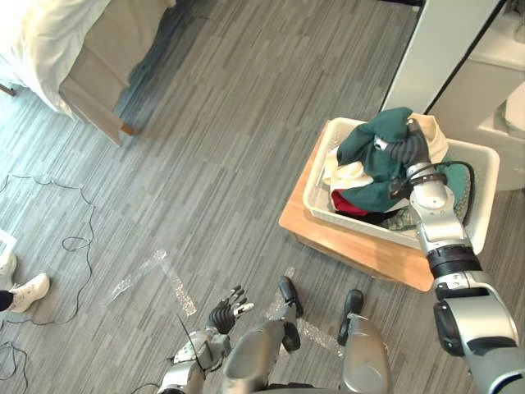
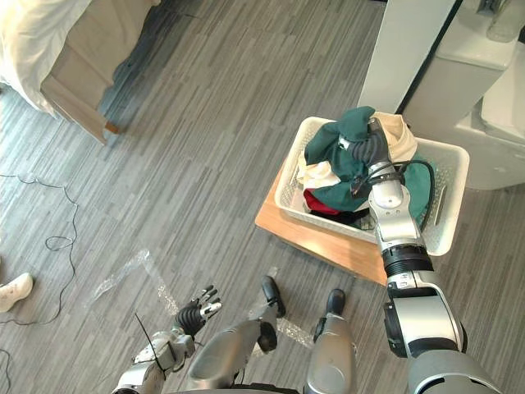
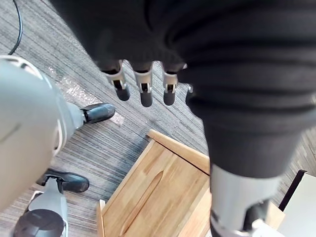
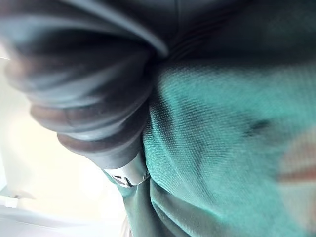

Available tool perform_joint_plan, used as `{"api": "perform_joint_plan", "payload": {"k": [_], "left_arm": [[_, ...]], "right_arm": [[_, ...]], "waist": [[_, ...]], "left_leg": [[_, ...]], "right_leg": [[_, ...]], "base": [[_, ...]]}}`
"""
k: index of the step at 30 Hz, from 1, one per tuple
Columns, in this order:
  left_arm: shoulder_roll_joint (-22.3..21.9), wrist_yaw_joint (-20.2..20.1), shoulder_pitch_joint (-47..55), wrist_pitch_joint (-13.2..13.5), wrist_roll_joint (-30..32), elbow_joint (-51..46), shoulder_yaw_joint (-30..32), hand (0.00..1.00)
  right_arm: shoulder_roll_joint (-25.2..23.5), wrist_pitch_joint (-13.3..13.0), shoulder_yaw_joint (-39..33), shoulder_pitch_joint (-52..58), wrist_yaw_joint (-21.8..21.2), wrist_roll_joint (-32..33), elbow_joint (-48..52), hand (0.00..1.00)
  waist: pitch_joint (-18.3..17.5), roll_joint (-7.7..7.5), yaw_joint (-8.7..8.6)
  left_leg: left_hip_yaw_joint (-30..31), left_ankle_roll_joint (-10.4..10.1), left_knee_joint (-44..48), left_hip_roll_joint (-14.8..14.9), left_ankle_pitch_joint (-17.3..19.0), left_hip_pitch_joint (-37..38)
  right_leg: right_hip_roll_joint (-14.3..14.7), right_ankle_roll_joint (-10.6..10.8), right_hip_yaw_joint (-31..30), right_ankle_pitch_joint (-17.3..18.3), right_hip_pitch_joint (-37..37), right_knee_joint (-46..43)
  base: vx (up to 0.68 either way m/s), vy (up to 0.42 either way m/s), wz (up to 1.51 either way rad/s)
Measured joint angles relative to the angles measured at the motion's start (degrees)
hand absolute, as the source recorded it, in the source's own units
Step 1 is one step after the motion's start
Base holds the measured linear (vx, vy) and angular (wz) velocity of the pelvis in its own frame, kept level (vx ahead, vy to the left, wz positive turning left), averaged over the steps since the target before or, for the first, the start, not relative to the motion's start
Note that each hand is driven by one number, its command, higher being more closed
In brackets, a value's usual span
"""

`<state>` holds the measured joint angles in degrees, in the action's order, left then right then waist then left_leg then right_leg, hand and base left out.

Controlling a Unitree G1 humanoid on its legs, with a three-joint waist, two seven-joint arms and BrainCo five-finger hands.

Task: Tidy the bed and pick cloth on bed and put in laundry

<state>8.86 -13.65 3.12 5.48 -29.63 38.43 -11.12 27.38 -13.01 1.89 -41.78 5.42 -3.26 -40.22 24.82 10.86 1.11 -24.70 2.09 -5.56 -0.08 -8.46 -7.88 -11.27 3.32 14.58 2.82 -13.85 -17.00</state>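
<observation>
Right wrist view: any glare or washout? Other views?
Right wrist view: the area past the right hand is washed out white, the green cloth is not. Left eye view: the bed sheet glares white. Left wrist view: no glare around the left hand.

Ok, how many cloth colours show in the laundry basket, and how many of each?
Green cloth: 2
Cream cloth: 1
Red cloth: 1
Black cloth: 1
Grey cloth: 1
Total: 5 colours showing in the white basket; pieces underneath are hidden.

A wooden stand [image 1: 361,250] is sitting on the floor [image 1: 246,148], with a basket [image 1: 484,172] resting on it. A bed [image 1: 107,49] is standing well apart from the basket.
</observation>
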Motion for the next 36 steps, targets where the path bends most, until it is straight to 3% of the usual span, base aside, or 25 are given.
{"api": "perform_joint_plan", "payload": {"k": [9, 12, 16, 19, 22, 25, 28, 31, 36], "left_arm": [[0.0, -0.3, 0.5, 0.1, 1.9, -0.2, 0.6, 0.00], [0.2, -1.2, 1.2, 0.1, 2.4, -0.3, 1.2, 0.00], [0.4, -1.1, 3.1, -0.3, 2.3, -0.9, 2.7, 0.00], [0.4, -1.2, 3.7, -1.2, 3.0, -1.0, 2.8, 0.00], [0.3, -1.2, 4.5, -1.3, 3.4, -1.3, 3.1, 0.00], [0.2, -1.3, 5.9, -1.5, 4.4, -1.4, 4.5, 0.00], [0.2, -1.3, 7.5, -1.5, 4.5, -1.3, 5.1, 0.00], [0.1, -1.1, 9.8, -1.3, 5.4, -1.1, 5.2, 0.00], [-1.5, -1.1, 12.0, -1.2, 7.8, 2.8, 7.2, 0.00]], "right_arm": [[0.0, -4.3, -0.2, 4.4, 6.1, -11.1, 4.8, 0.00], [-0.1, -4.5, -0.1, 6.6, 7.0, -14.2, 10.0, 0.00], [0.0, -4.4, -0.3, 11.4, 6.9, -15.7, 16.0, 0.00], [0.2, -4.3, -0.5, 13.6, 6.5, -18.2, 17.2, 0.00], [0.7, -3.9, -0.7, 14.4, 5.5, -19.9, 18.1, 0.00], [2.7, -1.8, -1.5, 15.3, 5.4, -19.8, 19.2, 0.00], [3.1, 1.4, -7.2, 18.4, 5.5, -18.9, 19.6, 0.00], [2.8, 4.7, -14.4, 25.3, 6.7, -14.0, 19.6, 0.00], [-1.4, 6.9, -27.3, 36.0, 9.6, -2.4, 14.4, 0.00]], "waist": [[0.0, -0.37, -0.21], [-0.8, -1.96, -0.16], [-3.9, -6.10, -0.33], [-6.8, -7.32, -0.36], [-8.4, -7.48, -0.37], [-9.6, -7.53, -0.50], [-10.9, -7.87, -0.47], [-11.9, -8.33, -0.60], [-14.8, -8.39, -3.93]], "left_leg": [[-0.8, 0.0, -0.3, 0.6, 0.1, 3.5], [-1.8, -0.2, -0.3, 1.4, 0.4, 4.9], [-2.1, -1.0, -0.2, 2.1, 1.0, 6.9], [-2.2, -1.7, -0.3, 2.1, 1.5, 8.8], [-2.2, -1.9, -0.3, 2.1, 1.6, 9.3], [-2.2, -2.0, -0.3, 2.2, 1.8, 9.9], [-2.7, -1.8, -0.3, 2.3, 2.2, 10.1], [-4.1, -1.5, -0.3, 2.2, 3.2, 11.0], [-6.5, -1.4, -0.3, 2.1, 4.1, 12.0]], "right_leg": [[0.7, 0.4, -0.5, 0.9, 3.7, 1.3], [1.7, 1.1, -0.6, 0.1, 5.8, 4.0], [2.7, 0.9, -0.6, -0.6, 8.8, 6.6], [3.0, 1.1, -0.6, -1.0, 11.3, 8.2], [3.1, 1.2, -0.6, -1.1, 12.2, 9.0], [3.3, 1.4, -0.6, -1.1, 12.9, 10.0], [3.7, 1.7, -0.8, -1.6, 13.8, 12.0], [4.0, 1.9, -2.5, -2.0, 14.6, 13.4], [4.2, 1.8, -4.6, -2.8, 14.8, 14.8]], "base": [[0.00, -0.047, -0.04], [0.02, -0.041, -0.18], [0.06, -0.039, -0.06], [0.08, -0.023, -0.02], [0.04, -0.010, 0.00], [0.00, 0.000, 0.00], [0.01, 0.004, -0.03], [0.02, 0.020, -0.23], [0.04, 0.012, -0.30]]}}
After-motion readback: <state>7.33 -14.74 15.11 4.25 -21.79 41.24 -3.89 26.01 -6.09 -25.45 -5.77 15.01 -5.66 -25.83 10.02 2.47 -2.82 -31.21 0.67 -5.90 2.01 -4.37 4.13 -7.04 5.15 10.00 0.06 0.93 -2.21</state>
